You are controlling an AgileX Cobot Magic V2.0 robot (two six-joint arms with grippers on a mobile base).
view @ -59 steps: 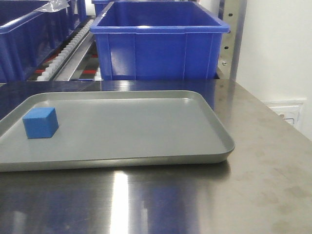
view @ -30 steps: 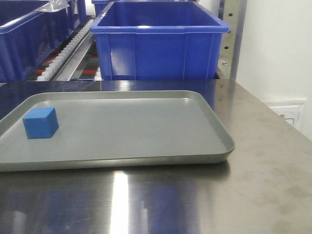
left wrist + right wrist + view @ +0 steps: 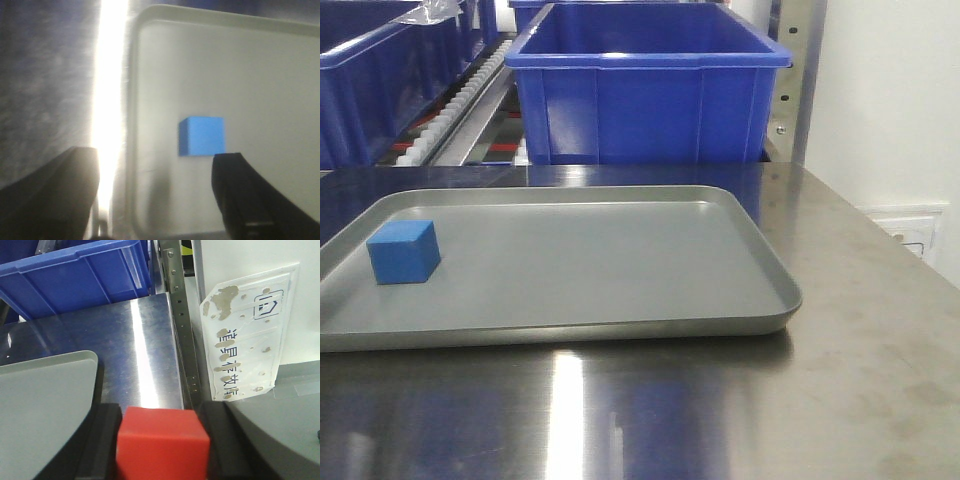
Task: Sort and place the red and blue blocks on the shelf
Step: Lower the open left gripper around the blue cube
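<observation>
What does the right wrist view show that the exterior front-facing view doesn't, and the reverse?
Only the right wrist view shows the red block, clamped in the right gripper, and a stained label with Chinese writing. Only the front-facing view shows the blue block, resting on the left side of the grey tray, and the white roller tracks. Both show the tray, a large blue bin, the steel tabletop and a perforated upright.

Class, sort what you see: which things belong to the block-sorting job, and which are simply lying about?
Belong to the job:
blue block
red block, clamped in the right gripper
left gripper, open

Lying about:
shelf
grey tray
blue bins
steel tabletop
wall label
</observation>
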